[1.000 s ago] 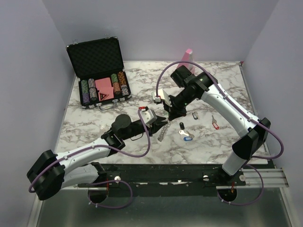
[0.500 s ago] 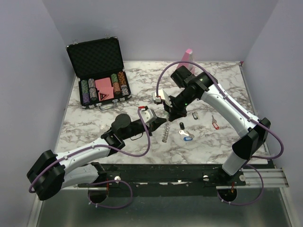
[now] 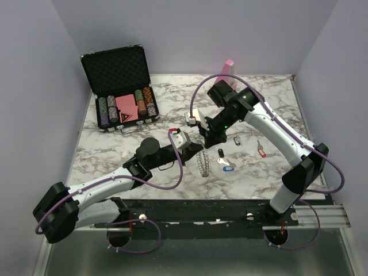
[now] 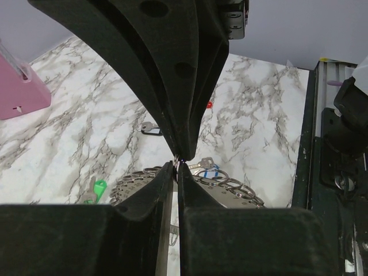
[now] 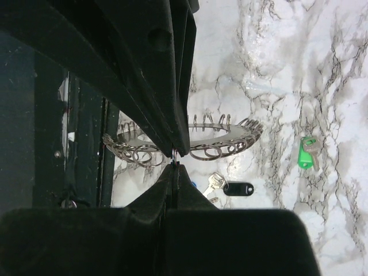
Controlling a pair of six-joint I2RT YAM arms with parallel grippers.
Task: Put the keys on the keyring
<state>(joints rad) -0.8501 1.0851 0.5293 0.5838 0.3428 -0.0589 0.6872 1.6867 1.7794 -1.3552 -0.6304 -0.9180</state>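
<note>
Keyring [image 3: 202, 163] on edge, right gripper [image 3: 209, 142] closed on its rim, left gripper [image 3: 196, 150] barely parted, grip unclear, keys [image 3: 227, 166] at 3 o'clock.

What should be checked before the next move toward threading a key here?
1. Left gripper hold on a keyring loop: cannot tell, jaws a slit apart.
2. Right gripper shut at a loop: ok.
3. Key held by either gripper: not ok, none visible.
4. Loose keys in sight: ok, green key, black-tagged key, blue key.
5. Keyring visible in both wrist views: ok.
</note>
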